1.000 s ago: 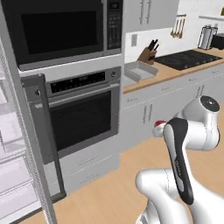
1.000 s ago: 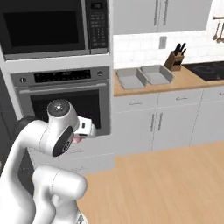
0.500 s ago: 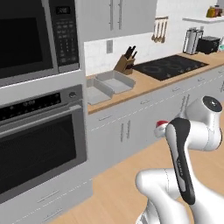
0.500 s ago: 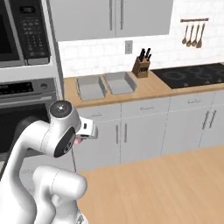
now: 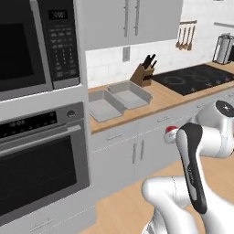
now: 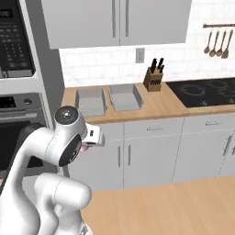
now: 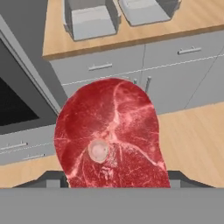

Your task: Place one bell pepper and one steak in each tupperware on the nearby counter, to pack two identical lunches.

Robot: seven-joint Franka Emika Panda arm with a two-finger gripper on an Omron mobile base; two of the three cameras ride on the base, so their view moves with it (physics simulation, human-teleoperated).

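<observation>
At the centre of the hand view, a steak point(image 7: 111, 135) stands big and red before the camera, grasped by the gripper point(image 7: 114, 177) whose dark tips are just seen at both its lower sides. Behind it, at the upper part of that view, two tupperware trays lie side by side on the desk point(image 7: 183, 19), the left tray point(image 7: 89, 19) and the right tray point(image 7: 142, 9) almost touching. Compared with the earlier pictures, the whole scene has shifted: the base has driven to the right, so the oven point(image 5: 39, 155) and the microwave point(image 5: 34, 45), which before filled the middle of the left base view, are now at its left side. The trays point(image 5: 119, 98) have come from the upper right to the centre of that view, and in the right base view they point(image 6: 109, 98) moved to the left. A knife block point(image 6: 153, 79) and a dark cooktop point(image 6: 204, 89) stand to the right of them. The arm keeps the same folded pose, with a little red of the steak point(image 5: 171, 131) showing at the hand.
</observation>
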